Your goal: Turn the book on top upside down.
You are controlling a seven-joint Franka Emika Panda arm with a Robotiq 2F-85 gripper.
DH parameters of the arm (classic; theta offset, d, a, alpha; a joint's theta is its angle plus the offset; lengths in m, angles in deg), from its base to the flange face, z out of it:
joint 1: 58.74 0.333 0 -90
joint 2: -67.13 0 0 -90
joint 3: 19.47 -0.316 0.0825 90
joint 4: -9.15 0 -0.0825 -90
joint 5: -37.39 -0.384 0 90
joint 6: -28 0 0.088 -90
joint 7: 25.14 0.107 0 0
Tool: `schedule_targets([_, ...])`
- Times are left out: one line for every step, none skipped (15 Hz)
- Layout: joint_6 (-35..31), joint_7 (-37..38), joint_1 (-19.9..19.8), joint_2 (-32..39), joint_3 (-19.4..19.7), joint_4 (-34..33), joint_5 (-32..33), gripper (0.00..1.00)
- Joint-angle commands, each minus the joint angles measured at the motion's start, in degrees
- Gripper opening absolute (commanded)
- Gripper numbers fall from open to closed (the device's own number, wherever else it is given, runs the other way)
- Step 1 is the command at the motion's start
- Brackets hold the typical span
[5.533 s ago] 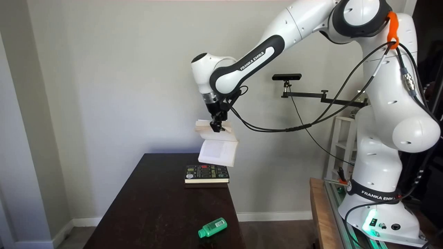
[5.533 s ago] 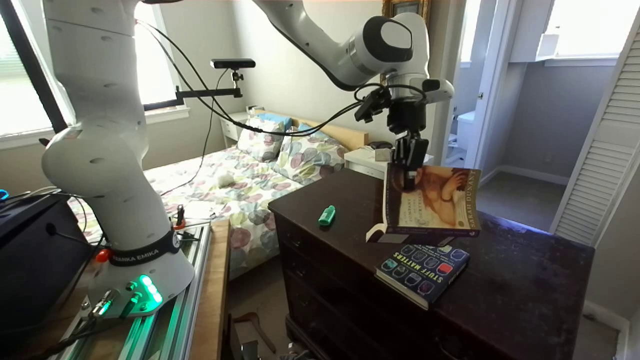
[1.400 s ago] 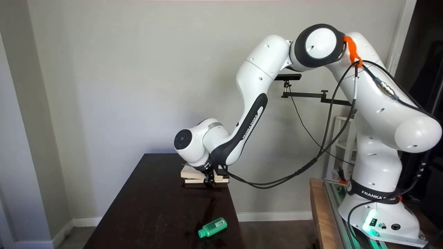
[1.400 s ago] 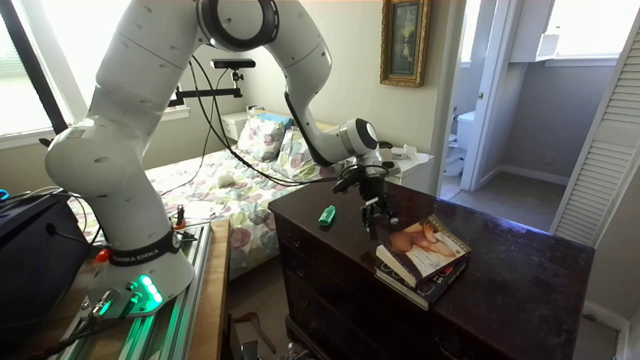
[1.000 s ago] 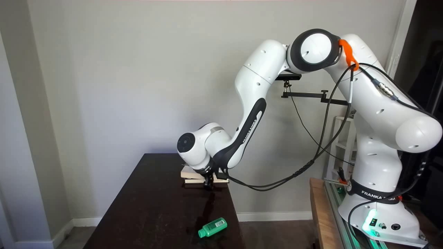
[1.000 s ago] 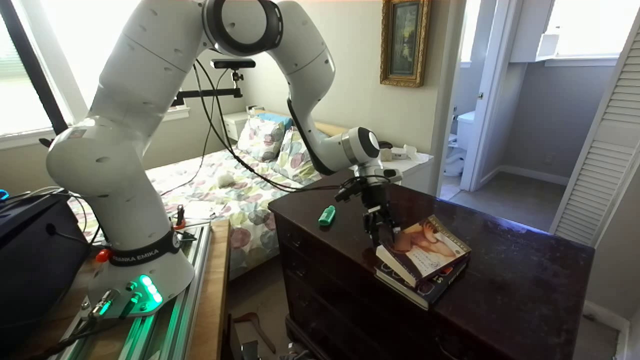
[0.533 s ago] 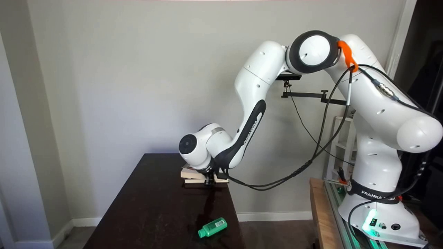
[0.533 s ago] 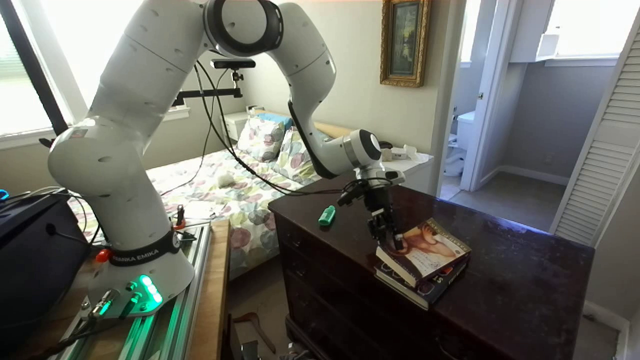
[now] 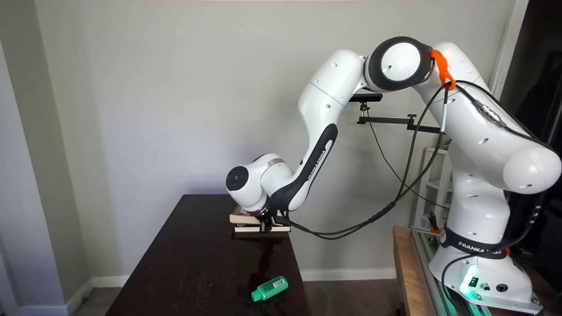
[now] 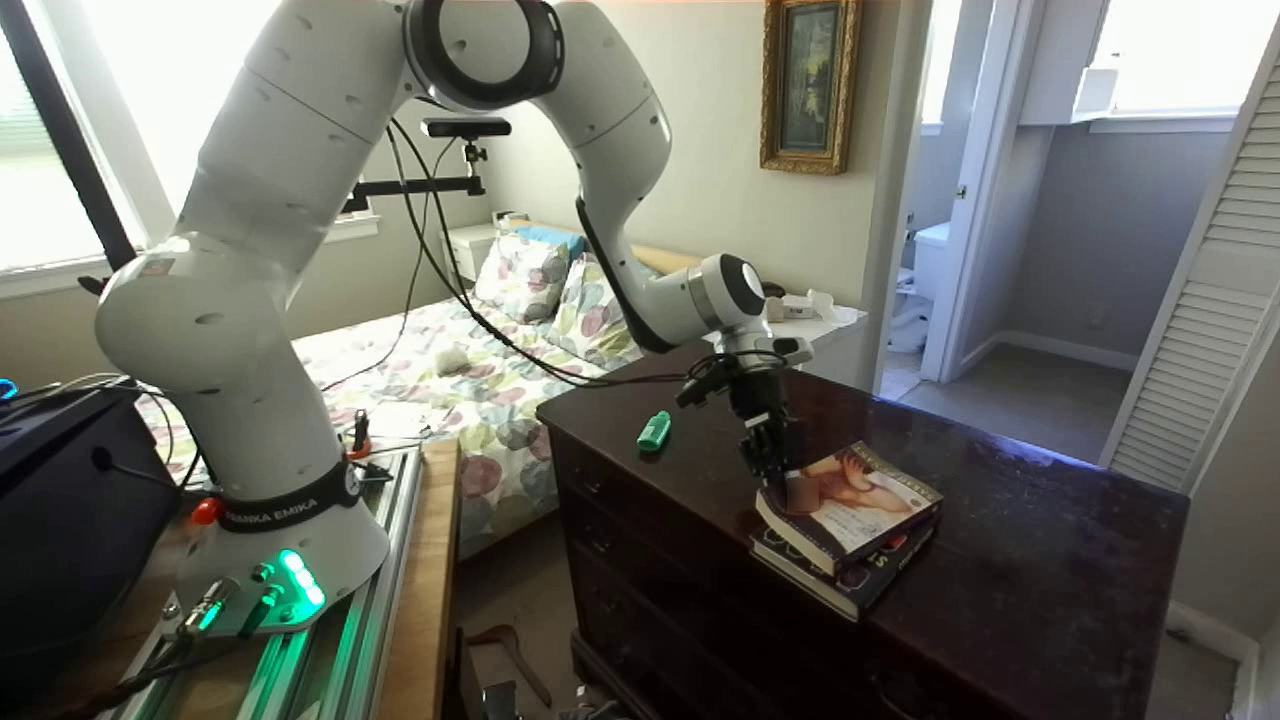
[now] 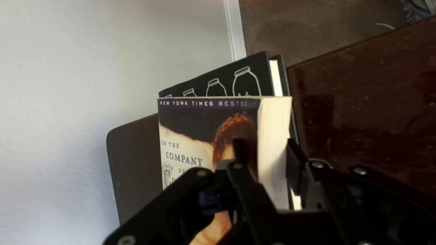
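Gripping a long edge of the book on top [image 10: 870, 500]. Tool [image 11: 265, 153] clamped to roughly the book's thickness; of its dark fingers [image 11: 295, 166], one lies over the front cover, the other at the underside, cream page edge between them in the wrist view. Book: picture cover up, tan-orange with a reddish-haired figure, purple strip across the head reading "NEW YORK TIMES", part of the title hidden by the tool. It rests on a lower book [image 11: 228, 83], the two set askew. Whether the held edge is raised off the lower cover: cannot tell. Lower book dark, with pale jar outlines and cream pages; letters "ST" legible in an exterior view. Pair sits near the edge of the worktop [image 10: 1040, 560], dark wood, top of a chest of drawers [image 10: 640, 540]. Green bottle [image 10: 655, 432] on its side, same surface, well apart from books and tool; pale label shows in an exterior view. Arm [image 10: 620, 140] white, bent down to the wrist, cables [image 9: 383, 213] slung beneath, orange strap [image 9: 442, 68] high up. Base [image 10: 230, 555] with green lights lit. Farther off: black bar-shaped device [image 10: 466, 127] on a bracket; bed [image 10: 500, 420] under a patterned cover; gilt-framed picture [image 10: 812, 90] on the wall.
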Motion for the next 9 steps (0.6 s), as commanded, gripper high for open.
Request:
schedule_targets([0.85,-9.48,-3.77,-6.47,-3.47,1.98,-11.23,0.03])
schedule_targets([0.84,-12.09,-4.44,-7.98,-3.7,1.84,-14.76,0.07])
schedule_targets([1.42,-15.77,-5.33,-10.24,-3.82,1.59,-19.06,0.07])
schedule_targets([2.27,-19.37,-5.99,-12.05,-3.79,1.22,-23.41,0.07])
schedule_targets([2.74,-22.64,-6.65,-13.67,-3.49,0.8,-27.66,0.07])
schedule_targets([3.62,-26.02,-7.48,-15.66,-3.09,0.58,-31.92,0.07])
schedule_targets([4.64,-29.24,-8.34,-17.21,-2.69,0.33,-36.05,0.07])
schedule_targets([5.44,-32.16,-9.56,-18.35,-2.47,0.18,-39.87,0.07])
schedule_targets([6.64,-34.89,-10.63,-19.1,-2.29,-0.17,-43.6,0.07])
